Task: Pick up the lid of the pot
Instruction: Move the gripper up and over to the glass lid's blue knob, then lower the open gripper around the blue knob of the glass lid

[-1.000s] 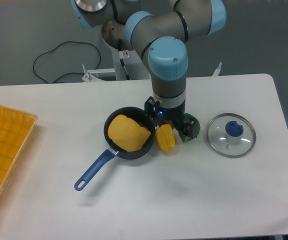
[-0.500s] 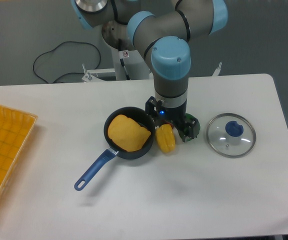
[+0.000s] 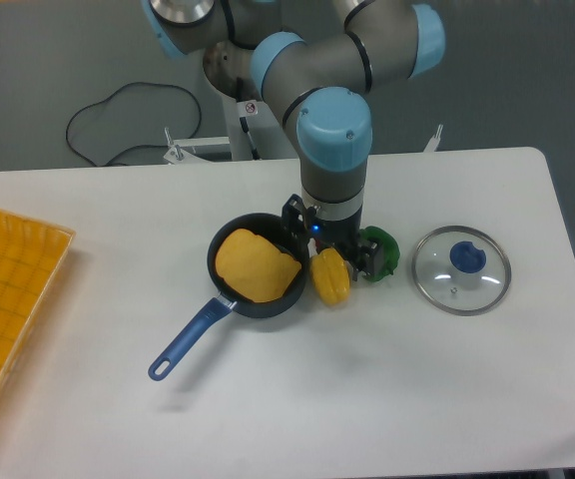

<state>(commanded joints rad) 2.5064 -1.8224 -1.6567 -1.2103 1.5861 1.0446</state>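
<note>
The gripper [image 3: 332, 238] is hanging with its fingers standing apart. The glass pot lid [image 3: 445, 289] is lying flat beside it, opposite the black pan [image 3: 258, 310]. A green object [image 3: 388, 255] is lying between gripper and lid, partly hidden by the gripper.

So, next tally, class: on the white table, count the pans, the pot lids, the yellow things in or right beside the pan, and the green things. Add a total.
Pan: 1
Pot lid: 1
Yellow things: 2 (cloth in the pan, small item beside it)
Green thing: 1, partly hidden
Total: 5
</note>
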